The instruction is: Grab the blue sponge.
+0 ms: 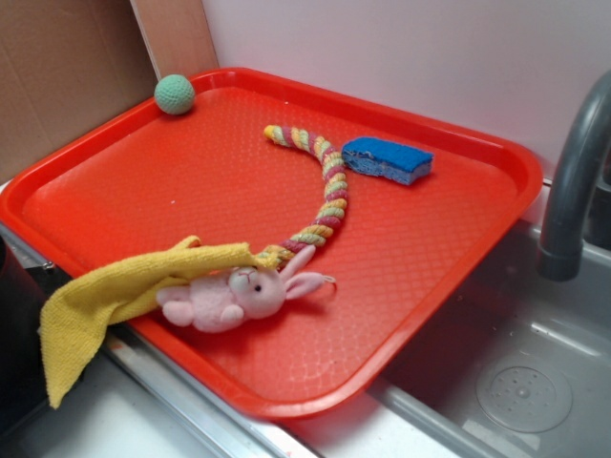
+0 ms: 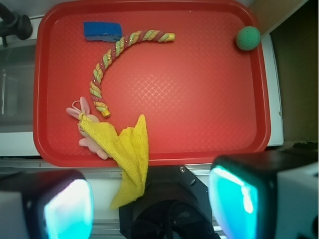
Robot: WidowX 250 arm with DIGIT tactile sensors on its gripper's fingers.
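Note:
The blue sponge (image 1: 387, 159) lies flat near the back right of the red tray (image 1: 134, 122), next to the outer bend of a multicoloured rope. In the wrist view the blue sponge (image 2: 102, 31) sits in the tray's top left corner, far from my gripper (image 2: 152, 204). My gripper hangs high above the tray's near edge, its two fingers (image 2: 233, 196) spread wide with nothing between them. The gripper does not show in the exterior view.
A striped rope toy (image 1: 326, 191) curves across the tray. A pink bunny (image 1: 239, 296) lies under a yellow cloth (image 1: 105, 296) that drapes over the tray's front edge. A green ball (image 1: 175, 93) sits in a far corner. A grey faucet (image 1: 573, 181) and sink (image 1: 520, 382) stand right.

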